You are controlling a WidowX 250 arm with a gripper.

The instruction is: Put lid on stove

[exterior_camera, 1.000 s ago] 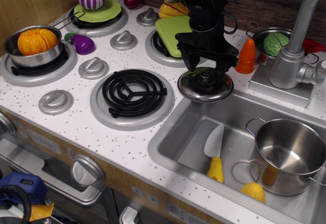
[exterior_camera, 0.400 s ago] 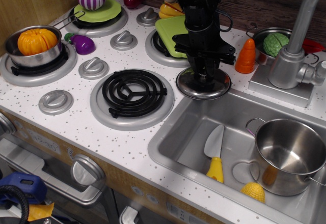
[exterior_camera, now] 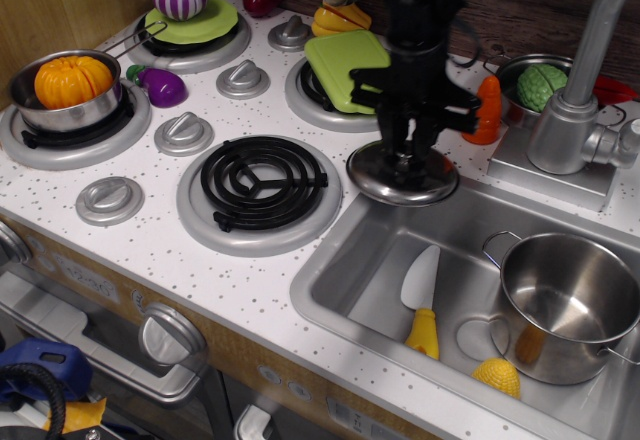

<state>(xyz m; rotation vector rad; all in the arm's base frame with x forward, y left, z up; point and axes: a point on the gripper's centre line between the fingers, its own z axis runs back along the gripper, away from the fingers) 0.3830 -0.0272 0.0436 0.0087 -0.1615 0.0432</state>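
The lid (exterior_camera: 372, 174), round shiny steel, hangs in my gripper just above the cooktop's right edge and partly overhangs the sink corner. My gripper (exterior_camera: 408, 157) comes straight down on its centre, with the fingers closed around the small knob, which they hide. The arm is slightly blurred. The stove (exterior_camera: 262, 182), a bare black coil burner in a silver ring, is just left of the lid and has nothing on it.
A green board (exterior_camera: 345, 55) covers the back burner behind the gripper. A pot with an orange pumpkin (exterior_camera: 70, 82) sits on the left burner. Grey knobs (exterior_camera: 184, 130) dot the cooktop. The sink (exterior_camera: 370, 260) holds a steel pot (exterior_camera: 565, 300) and a knife (exterior_camera: 422, 305). A faucet (exterior_camera: 590, 80) and a carrot (exterior_camera: 488, 110) stand to the right.
The gripper closed on the lid's knob. The arm then shifted slightly right, and the lid has moved a little toward the sink.
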